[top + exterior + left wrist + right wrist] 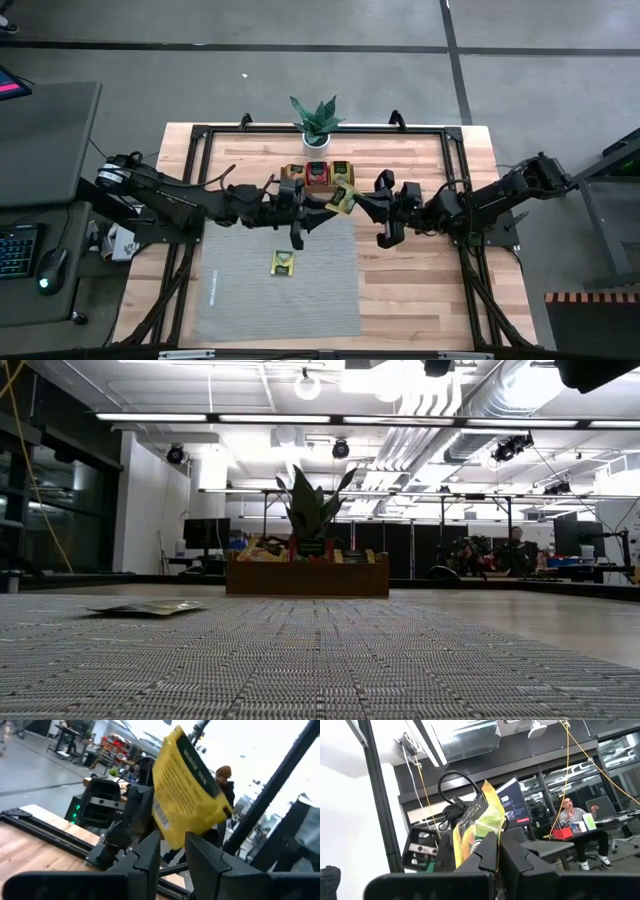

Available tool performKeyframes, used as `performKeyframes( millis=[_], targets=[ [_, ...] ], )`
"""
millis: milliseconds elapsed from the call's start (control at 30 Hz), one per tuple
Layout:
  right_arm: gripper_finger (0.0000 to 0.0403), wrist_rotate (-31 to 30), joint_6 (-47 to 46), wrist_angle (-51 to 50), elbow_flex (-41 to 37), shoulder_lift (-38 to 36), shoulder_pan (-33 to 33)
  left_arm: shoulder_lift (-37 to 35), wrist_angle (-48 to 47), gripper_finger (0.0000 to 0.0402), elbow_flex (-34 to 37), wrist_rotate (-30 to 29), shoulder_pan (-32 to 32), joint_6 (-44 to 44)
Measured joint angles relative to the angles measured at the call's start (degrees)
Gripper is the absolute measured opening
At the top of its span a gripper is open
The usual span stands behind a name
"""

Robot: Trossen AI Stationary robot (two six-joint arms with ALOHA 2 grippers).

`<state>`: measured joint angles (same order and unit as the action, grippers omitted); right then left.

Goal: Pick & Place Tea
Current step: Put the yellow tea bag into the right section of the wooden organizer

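Wooden surface carries a grey mat on its near-left part, a tray of sachets beyond the mat, a potted plant at the far edge. One yellow sachet lies on the mat.

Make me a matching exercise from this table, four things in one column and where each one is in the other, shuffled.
Things:
1. yellow tea sachet
2. yellow-green tea sachet
3. brown wooden tray
4. green plant in a white pot

Places:
A. lying flat on the grey ribbed mat
B. at the table's far edge, behind the tray
C. held off the table, pinched by the right gripper
D. just in front of the plant, with sachets in it

Pairs: 1-C, 2-A, 3-D, 4-B
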<state>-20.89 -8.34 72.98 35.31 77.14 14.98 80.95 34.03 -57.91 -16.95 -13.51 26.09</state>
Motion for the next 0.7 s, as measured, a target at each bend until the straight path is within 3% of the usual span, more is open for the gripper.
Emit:
performKeyframes(
  millis=[133, 433, 567, 700],
  targets=[
    [0.0000, -0.2, 0.4, 0.5, 0.0, 0.0, 0.0, 0.0, -0.4, 0.0113, 0.0, 1.5, -0.1, -2.2],
    [0.0000, 0.9, -0.5, 0.2, 0.0, 0.0, -0.8, 0.0, -0.4, 0.0212, 0.0, 0.0, 0.0, -2.8],
    [0.0000, 1.1, -0.6, -0.3, 0.0, 0.0, -0.8, 0.0, -0.5, 0.0221, 0.0, -4.7, 0.0, -2.3],
    [0.0000, 1.1, -0.6, -0.6, 0.0, 0.0, -0.8, 0.0, -0.5, 0.0204, 0.0, -7.5, 0.0, -3.2]
  ],
)
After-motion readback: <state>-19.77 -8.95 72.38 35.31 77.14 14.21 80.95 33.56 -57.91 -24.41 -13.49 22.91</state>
